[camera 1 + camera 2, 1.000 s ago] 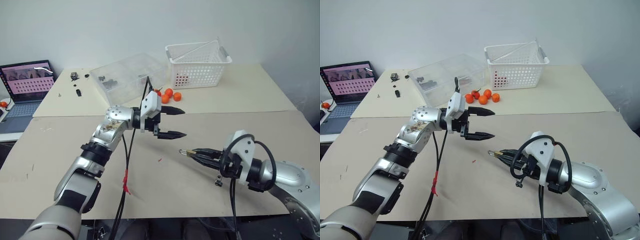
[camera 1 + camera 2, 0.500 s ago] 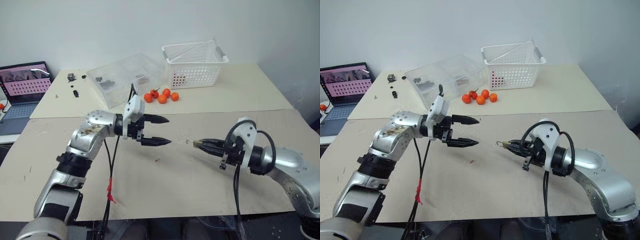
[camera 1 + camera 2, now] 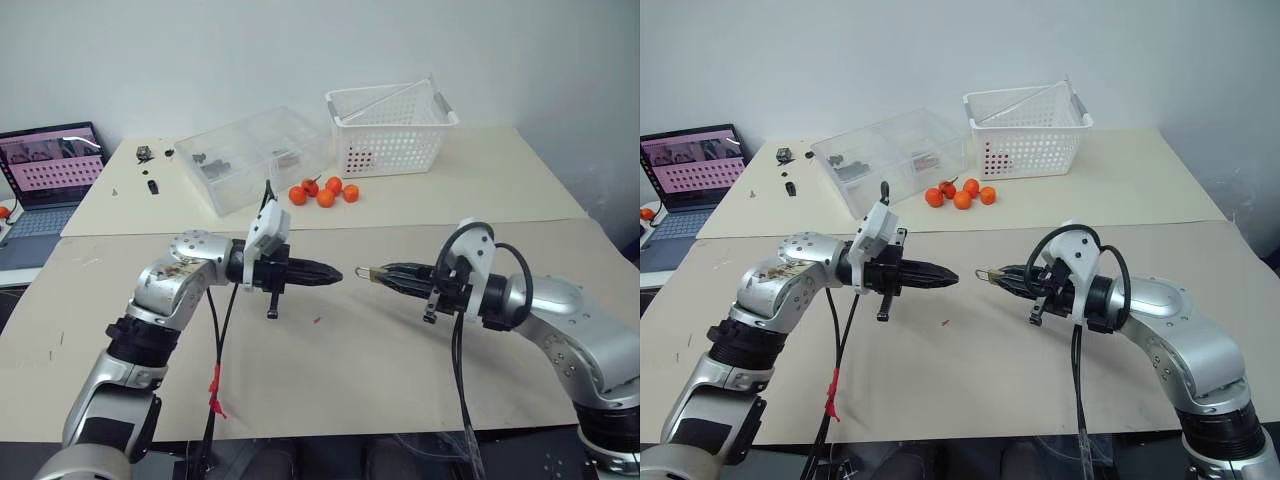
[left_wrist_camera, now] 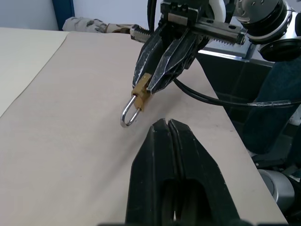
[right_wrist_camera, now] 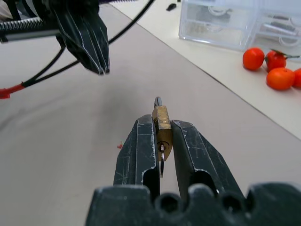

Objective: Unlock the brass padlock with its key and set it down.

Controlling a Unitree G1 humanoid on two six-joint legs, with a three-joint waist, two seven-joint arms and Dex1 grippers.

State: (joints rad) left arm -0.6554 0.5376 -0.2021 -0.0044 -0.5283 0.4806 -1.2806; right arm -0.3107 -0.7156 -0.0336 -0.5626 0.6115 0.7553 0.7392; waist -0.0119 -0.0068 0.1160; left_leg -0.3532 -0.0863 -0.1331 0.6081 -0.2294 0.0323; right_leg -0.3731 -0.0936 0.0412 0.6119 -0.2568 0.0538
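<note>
While held above the beige counter [image 3: 330, 370], small brass padlock with silvery shackle [image 5: 162, 123] pinched in right claw [image 5: 162, 141], shackle outward. Left claw [image 4: 168, 126] fully closed, empty, tip just short of shackle, not touching.

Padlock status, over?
Right gripper shut on brass padlock, held above the table. Left gripper shut, empty, facing it. Nothing between them.

Brass padlock [image 5: 162, 123] pinched between fingers [image 5: 139, 146], shackle outward.
</note>
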